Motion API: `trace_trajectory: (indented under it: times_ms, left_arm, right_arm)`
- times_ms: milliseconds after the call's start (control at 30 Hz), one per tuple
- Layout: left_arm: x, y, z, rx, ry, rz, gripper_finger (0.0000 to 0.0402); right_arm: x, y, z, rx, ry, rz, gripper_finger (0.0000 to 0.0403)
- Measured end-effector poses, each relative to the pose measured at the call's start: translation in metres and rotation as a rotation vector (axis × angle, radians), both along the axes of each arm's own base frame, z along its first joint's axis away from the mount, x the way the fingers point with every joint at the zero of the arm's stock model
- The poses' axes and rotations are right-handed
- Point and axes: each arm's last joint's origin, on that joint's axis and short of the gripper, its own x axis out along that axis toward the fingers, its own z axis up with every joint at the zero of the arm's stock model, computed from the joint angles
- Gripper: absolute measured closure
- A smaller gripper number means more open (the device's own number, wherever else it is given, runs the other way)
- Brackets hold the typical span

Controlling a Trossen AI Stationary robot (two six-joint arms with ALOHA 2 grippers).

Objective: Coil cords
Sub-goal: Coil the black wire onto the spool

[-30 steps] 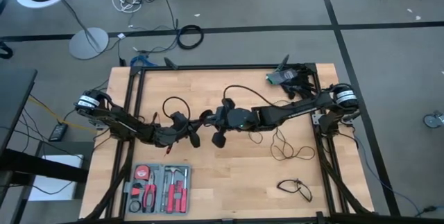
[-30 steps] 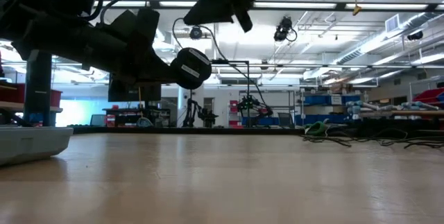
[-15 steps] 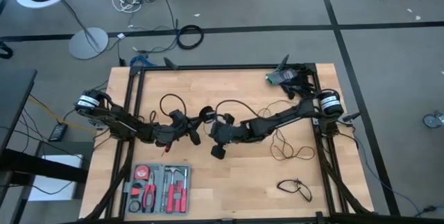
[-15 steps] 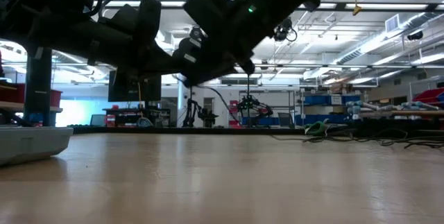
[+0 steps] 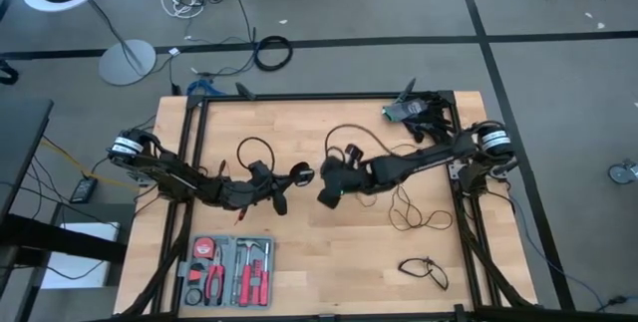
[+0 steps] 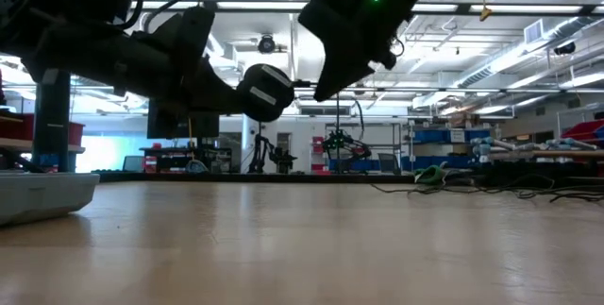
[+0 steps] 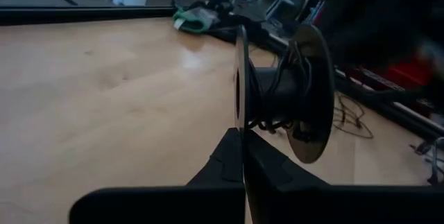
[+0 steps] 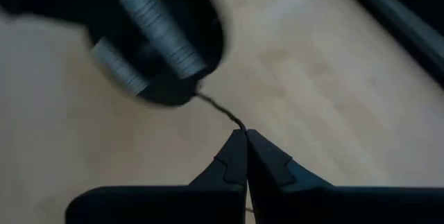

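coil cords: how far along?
Done: a few turns of cord sit on the spool. In hand: left pincer shut on its flange; right pincer shut on the cord, above the table. Left: loose cord on the table.

Grey floor, white lamp base, ceiling striplights

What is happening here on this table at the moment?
Two robot arms are winding a thin black cord onto a small round spool. The left gripper, shut, holds the spool by one flange above the table. The right gripper, also shut, pinches the cord beside it.
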Motion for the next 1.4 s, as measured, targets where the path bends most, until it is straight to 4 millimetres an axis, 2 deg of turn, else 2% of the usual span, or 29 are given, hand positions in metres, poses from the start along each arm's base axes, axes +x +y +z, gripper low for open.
trace_trajectory:
  times_ms: [167, 400, 733, 1000, 1400]
  left_arm:
    - [-0.001, -0.002, -0.002, 0.009, 0.026, -0.007, 0.0402]
    - [0.005, -0.002, -0.002, 0.047, 0.092, 0.061, 0.0402]
    - [0.025, 0.0, 0.012, 0.101, 0.175, 0.112, 0.0402]
    - [0.027, 0.002, 0.016, 0.087, 0.132, 0.122, 0.0402]
    - [0.029, 0.004, 0.021, 0.079, 0.072, 0.171, 0.0402]
  right_arm:
    - [-0.002, -0.013, 0.021, 0.023, -0.084, 0.019, 0.0403]
    - [0.014, -0.014, 0.037, 0.082, -0.289, 0.145, 0.0403]
    - [0.032, -0.01, 0.017, 0.106, -0.317, 0.19, 0.0403]
    - [0.032, -0.007, 0.017, 0.127, -0.311, 0.241, 0.0386]
    - [0.031, 0.01, -0.001, 0.162, -0.205, 0.294, 0.0363]
